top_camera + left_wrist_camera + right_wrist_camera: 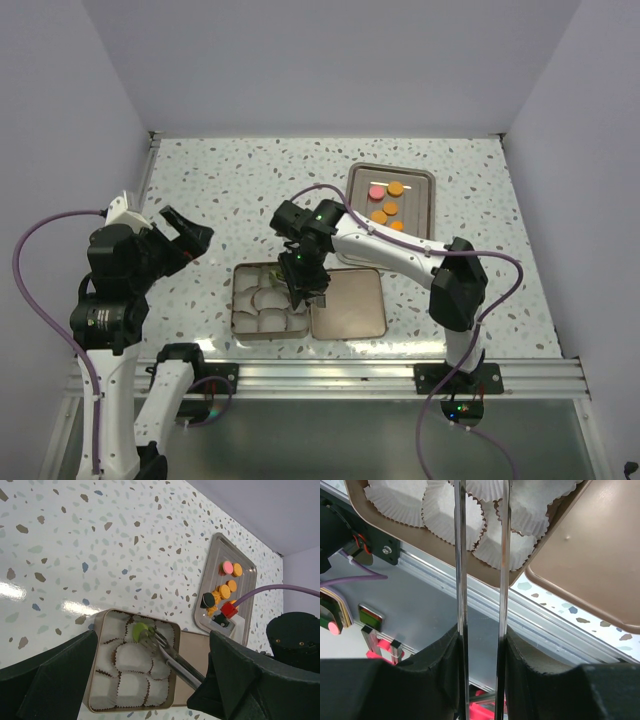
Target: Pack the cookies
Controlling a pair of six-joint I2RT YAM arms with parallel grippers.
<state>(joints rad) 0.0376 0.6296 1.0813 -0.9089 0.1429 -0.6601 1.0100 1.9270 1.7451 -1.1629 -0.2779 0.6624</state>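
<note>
Two-arm rig, L claw [191,242] spread wide, R claw [149,636] angled down at green cookie [139,629], grip unclear

The right tool [482,530] has thin steel blades [461,555] cut off by the right wrist view's top edge; from above, it hides part of the brown rectangular tin [234,300]

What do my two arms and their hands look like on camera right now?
The left arm and right arm have white links and black joints; a lilac cable loops along each. The left hand and right hand are matt black, the left with blocky fingers, the right with thin steel ones. A small green light glows near the right wrist.
</note>
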